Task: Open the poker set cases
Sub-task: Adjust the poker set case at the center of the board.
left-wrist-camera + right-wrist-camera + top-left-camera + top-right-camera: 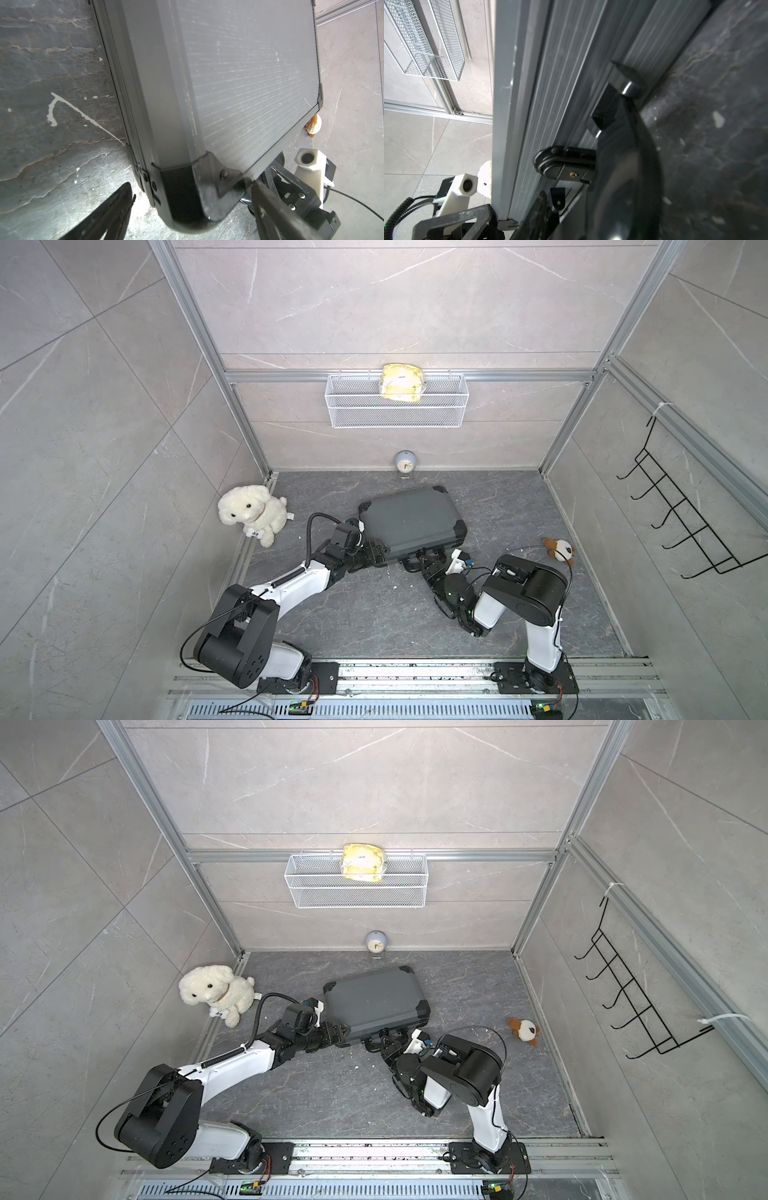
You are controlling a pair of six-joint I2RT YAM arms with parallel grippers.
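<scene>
The poker set case (411, 520) (374, 998) lies shut and flat on the dark floor, dark grey and ribbed with black corner caps. My left gripper (376, 553) (337, 1032) (191, 185) stands open astride the case's near left corner cap (187, 187), one finger on each side. My right gripper (424, 564) (387, 1045) is at the case's front edge, by the black handle (409, 565) (633, 166). In the right wrist view the handle fills the space by the jaws and only one finger (542, 207) shows. Whether it grips the handle is unclear.
A white plush dog (251, 514) sits at the left wall and a small brown plush (559, 549) at the right. A clock (405, 464) stands at the back wall under a wire basket (353, 406). A black wire rack (685, 522) hangs on the right wall.
</scene>
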